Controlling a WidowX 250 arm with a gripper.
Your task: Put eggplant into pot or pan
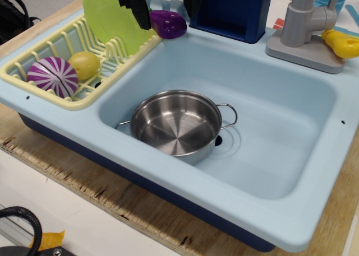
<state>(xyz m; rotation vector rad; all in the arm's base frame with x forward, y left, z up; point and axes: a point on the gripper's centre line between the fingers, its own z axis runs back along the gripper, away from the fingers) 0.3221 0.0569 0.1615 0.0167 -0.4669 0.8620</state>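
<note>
The purple eggplant point(169, 24) lies on the sink's back rim, just right of the dish rack. My gripper point(166, 14) comes down from the top edge, open, with one black finger point(139, 9) left of the eggplant and the other right of it. The fingers straddle the eggplant; I cannot tell whether they touch it. The stainless-steel pot point(177, 125) with two wire loop handles stands empty in the sink basin point(280, 133), front left.
A yellow dish rack point(33, 54) at left holds a green plate point(112, 18), a yellow lemon-like toy point(85, 64) and a purple-and-white striped ball point(53, 76). A dark blue box point(233, 9) stands behind the sink. A grey faucet point(305, 26) is at back right.
</note>
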